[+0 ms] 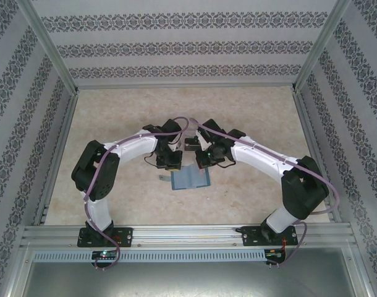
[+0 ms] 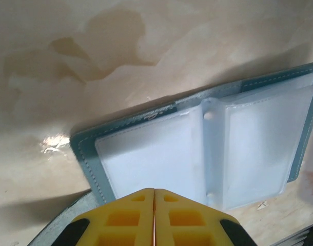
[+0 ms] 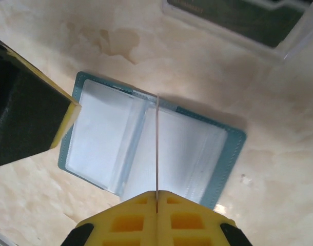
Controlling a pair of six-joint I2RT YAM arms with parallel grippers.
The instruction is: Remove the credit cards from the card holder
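Note:
The teal-blue card holder (image 1: 190, 179) lies open flat on the table, its pale inner pockets (image 3: 102, 136) facing up. My right gripper (image 3: 157, 192) is shut on a thin pale credit card (image 3: 157, 143), seen edge-on, standing upright over the holder's (image 3: 233, 148) middle fold. My left gripper (image 2: 154, 190) is shut, with nothing visible between its yellow fingers, and sits over the far edge of the holder's (image 2: 87, 154) left page. From above, both grippers, left (image 1: 172, 166) and right (image 1: 205, 164), hang close together over the holder's far edge. Whether cards fill the pockets I cannot tell.
A clear plastic box (image 3: 238, 20) with a dark card in it lies just beyond the holder. The left gripper's finger (image 3: 28, 118) stands close to the holder's left edge. Metal frame rails (image 1: 176, 234) bound the beige table (image 1: 256, 111).

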